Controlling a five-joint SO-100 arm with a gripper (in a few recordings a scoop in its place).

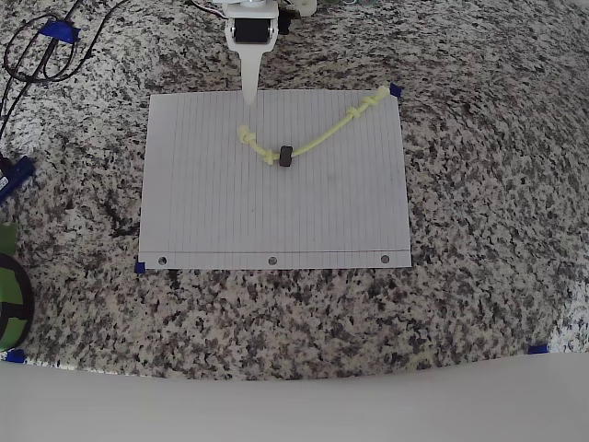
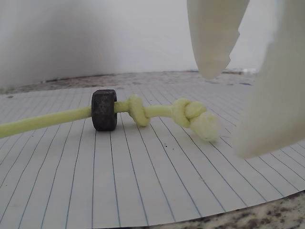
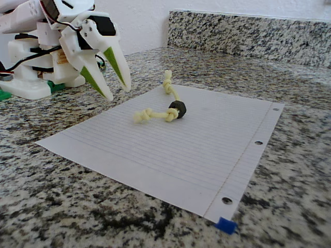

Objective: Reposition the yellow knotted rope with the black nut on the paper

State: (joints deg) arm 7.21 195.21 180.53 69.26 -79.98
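The rope (image 1: pixel 313 138) is laid across the upper part of the paper (image 1: pixel 276 212), with the nut (image 1: pixel 285 157) threaded on beside the knots at its left end in the overhead view. The gripper (image 3: pixel 120 90) is held open and empty just above that knotted end

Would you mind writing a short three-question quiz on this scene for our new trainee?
1. True or false: the gripper is shut on the yellow knotted rope.
2. What is threaded on the rope? A) black nut B) bead C) key
3. In the overhead view, along which edge of the paper are the punched holes?

Key: 1. False: it is open, near the rope's knotted end. 2. A, the black nut. 3. The bottom edge.
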